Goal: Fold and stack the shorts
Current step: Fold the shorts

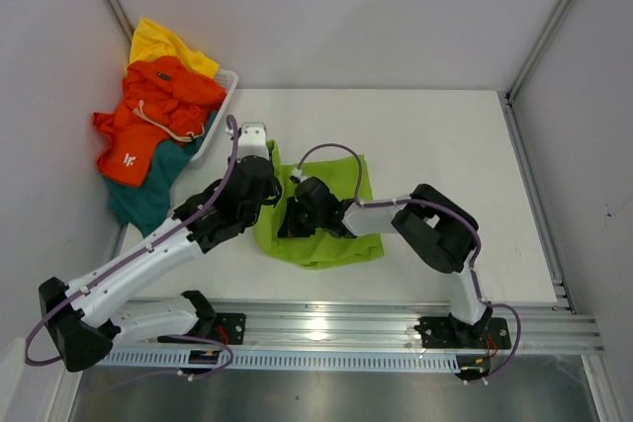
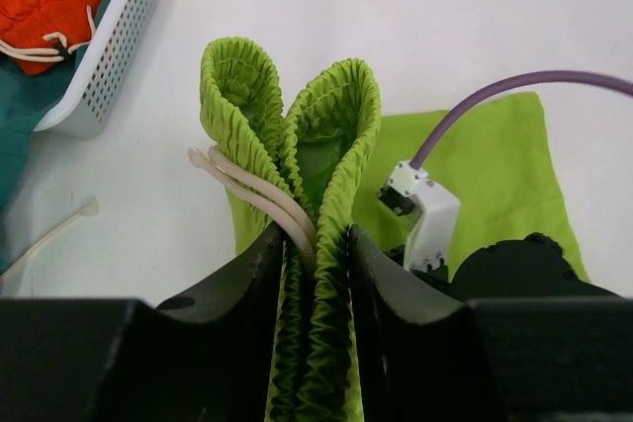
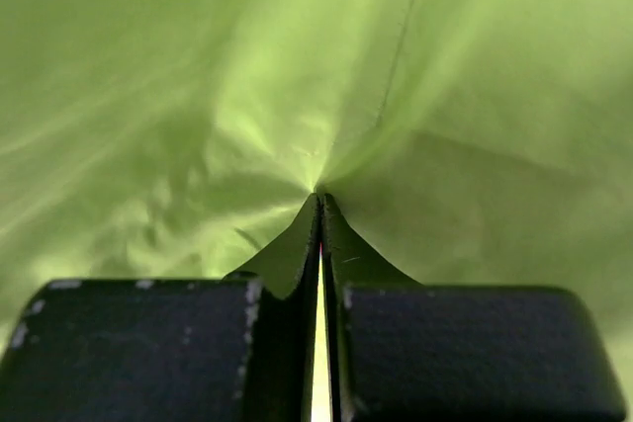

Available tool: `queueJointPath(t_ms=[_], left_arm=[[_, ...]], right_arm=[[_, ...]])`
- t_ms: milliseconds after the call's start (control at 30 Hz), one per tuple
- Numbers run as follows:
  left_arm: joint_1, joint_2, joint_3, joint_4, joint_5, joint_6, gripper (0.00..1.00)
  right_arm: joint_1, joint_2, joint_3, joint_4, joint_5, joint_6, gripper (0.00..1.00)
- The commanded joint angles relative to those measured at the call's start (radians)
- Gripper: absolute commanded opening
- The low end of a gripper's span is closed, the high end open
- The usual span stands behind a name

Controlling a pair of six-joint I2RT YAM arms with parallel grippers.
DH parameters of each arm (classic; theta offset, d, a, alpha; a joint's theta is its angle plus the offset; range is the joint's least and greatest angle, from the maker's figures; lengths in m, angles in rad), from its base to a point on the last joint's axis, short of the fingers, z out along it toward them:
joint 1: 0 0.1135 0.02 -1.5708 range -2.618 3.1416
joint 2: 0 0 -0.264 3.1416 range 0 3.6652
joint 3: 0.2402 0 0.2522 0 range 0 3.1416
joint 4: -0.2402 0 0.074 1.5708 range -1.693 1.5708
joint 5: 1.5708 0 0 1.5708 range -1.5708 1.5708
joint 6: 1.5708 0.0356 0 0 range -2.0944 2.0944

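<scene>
Left hand [image 2: 315, 244] is clamped on the bunched waistband [image 2: 297, 106] of the lime green shorts [image 1: 321, 234], with the drawstring [image 2: 247, 190] caught in the grip. Right hand [image 3: 319, 200] is pinched tight on a pucker of the same cloth. The shorts sit about halfway up the table, left of middle.

Best play, I'd say: move both hands together, keep the cloth taut, lay the fold edge to edge.

Only the left wrist view shows the waistband doubled. The top view gives the whole spread, plus the other shorts [image 1: 148, 126] heaped at the basket [image 1: 224, 94] in the far left corner.
</scene>
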Motion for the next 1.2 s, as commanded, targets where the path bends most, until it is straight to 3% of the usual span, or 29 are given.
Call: queueJointPath(t_ms=[0, 333, 667, 833, 1167], left_arm=[[-0.023, 0.023, 0.009, 0.031, -0.027, 0.028, 0.0], [-0.058, 0.075, 0.013, 0.027, -0.085, 0.041, 0.0], [-0.119, 0.081, 0.039, 0.024, -0.132, 0.071, 0.0], [-0.157, 0.147, 0.079, 0.009, -0.171, 0.08, 0.0], [-0.277, 0.343, 0.231, -0.063, -0.32, 0.091, 0.0]], right_arm=[[-0.016, -0.102, -0.016, -0.109, 0.067, -0.006, 0.0], [-0.105, -0.349, -0.18, 0.018, 0.067, 0.094, 0.0], [-0.342, -0.509, -0.277, -0.24, 0.053, -0.079, 0.0], [-0.431, -0.52, -0.32, -0.309, 0.065, -0.15, 0.0], [-0.467, -0.432, -0.335, -0.353, 0.159, -0.167, 0.0]])
